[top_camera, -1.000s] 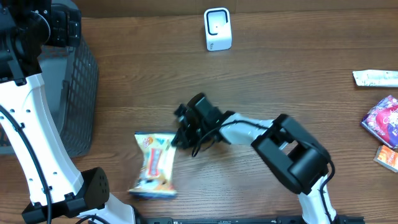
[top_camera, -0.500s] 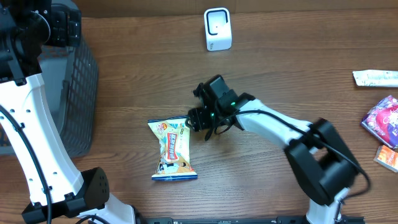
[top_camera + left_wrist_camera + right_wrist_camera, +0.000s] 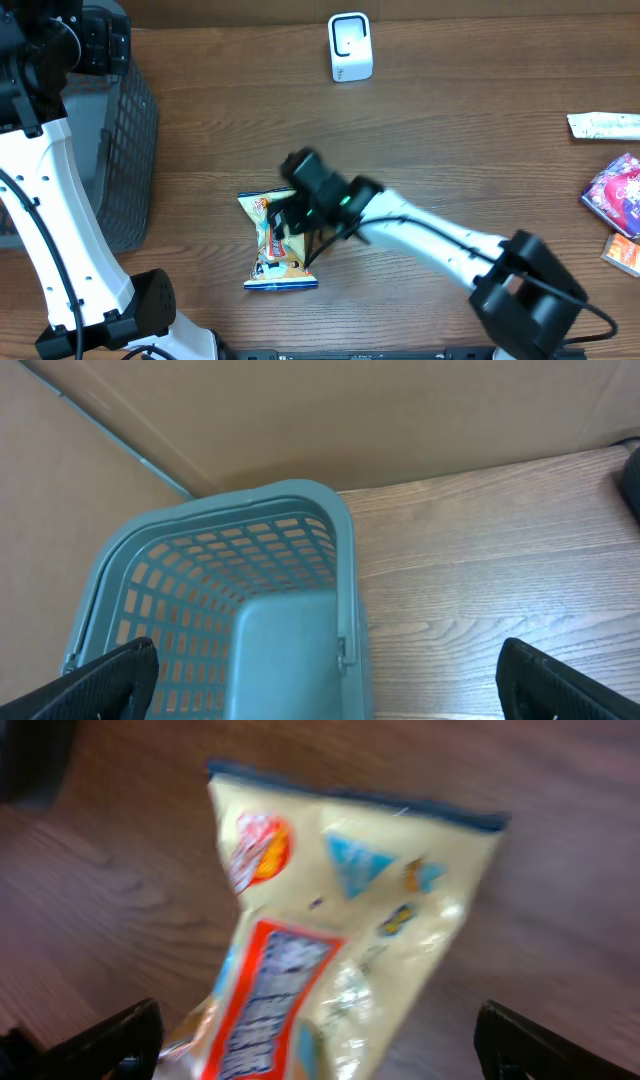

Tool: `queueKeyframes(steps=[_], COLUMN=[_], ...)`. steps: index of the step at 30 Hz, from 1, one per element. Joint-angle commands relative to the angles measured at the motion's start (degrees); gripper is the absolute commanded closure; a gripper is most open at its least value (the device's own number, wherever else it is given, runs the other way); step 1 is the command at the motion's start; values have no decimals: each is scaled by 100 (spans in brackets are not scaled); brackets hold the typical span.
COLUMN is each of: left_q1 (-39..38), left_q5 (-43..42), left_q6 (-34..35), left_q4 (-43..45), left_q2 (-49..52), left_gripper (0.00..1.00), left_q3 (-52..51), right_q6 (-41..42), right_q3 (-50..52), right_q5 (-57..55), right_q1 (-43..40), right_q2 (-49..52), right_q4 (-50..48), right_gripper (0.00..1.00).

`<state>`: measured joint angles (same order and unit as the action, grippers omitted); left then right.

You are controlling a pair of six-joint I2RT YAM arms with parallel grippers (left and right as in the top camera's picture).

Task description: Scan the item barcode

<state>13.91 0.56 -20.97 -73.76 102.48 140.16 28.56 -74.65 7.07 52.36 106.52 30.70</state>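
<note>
1. Wooden worktop (image 3: 480, 130). Two arms are in view, each with one pincer.
2. One snack bag (image 3: 277, 243), pale yellow with a red-and-white label and blue end seams. It lies flat on the worktop, left of centre, its long side running roughly toward the near edge.
3. The right pincer (image 3: 325, 1050) hangs over the upper end of the bag. In the right wrist view its fingertips (image 3: 110, 1040) sit at the bottom corners, spread wide, with the bag below them and not clamped. The overhead view is motion-blurred, so contact with the bag cannot be told.
4. The left pincer (image 3: 340, 685) is spread fully with nothing between its tips. It hangs above the basket (image 3: 330, 560).
5. There is one basket, slotted plastic, teal in the left wrist view, at the left edge of the worktop.
6. One white barcode scanner (image 3: 350, 46) stands upright at the far edge, well apart from the bag.
7. Three other packets lie at the right edge: one white (image 3: 604, 125), one purple (image 3: 614, 195) and one orange (image 3: 622, 252), partly cut off by the frame.
</note>
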Motion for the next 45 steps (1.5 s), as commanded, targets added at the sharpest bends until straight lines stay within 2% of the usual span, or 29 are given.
queueKeyframes(steps=[1, 18, 20, 23, 28, 32, 35, 39, 40, 42, 45], left_q1=[33, 33, 33, 33, 33, 33, 33, 33, 33, 33, 33], left_q5=[-59, -59, -59, -59, -59, -59, -59, -59, -59, -59, -59], left_q6=[83, 83, 83, 83, 83, 83, 83, 83, 83, 85, 83], left_q4=[24, 24, 24, 24, 24, 24, 24, 24, 24, 24, 24], left_q2=[66, 66, 66, 70, 70, 70, 70, 70, 72, 72, 72], left_gripper=[0, 0, 0, 0, 0, 0, 0, 0, 0, 0, 0], left_q3=[-20, -20, -20, -20, -20, -20, -20, -20, -20, -20, -20], right_q6=[374, 448, 448, 448, 450, 448, 433, 404, 404, 437, 885], right_q3=[-59, -234, -234, -234, -236, -321, -354, -354, -354, -354, -363], right_q5=[-603, -859, -1174, -1259, -1064, 1091, 3357, 5810, 6926, 8144, 8288], right_q1=[275, 754, 861, 887, 831, 348, -378, -1464, -1947, -2430, -3091], right_q2=[168, 935, 946, 951, 931, 745, 632, 629, 629, 632, 619], right_q4=[-42, -450, -417, -337, -337, -249, -278, -345, -496, -957, -1386], right_gripper=[0, 0, 14, 67, 95, 96, 96, 96, 96, 96, 96])
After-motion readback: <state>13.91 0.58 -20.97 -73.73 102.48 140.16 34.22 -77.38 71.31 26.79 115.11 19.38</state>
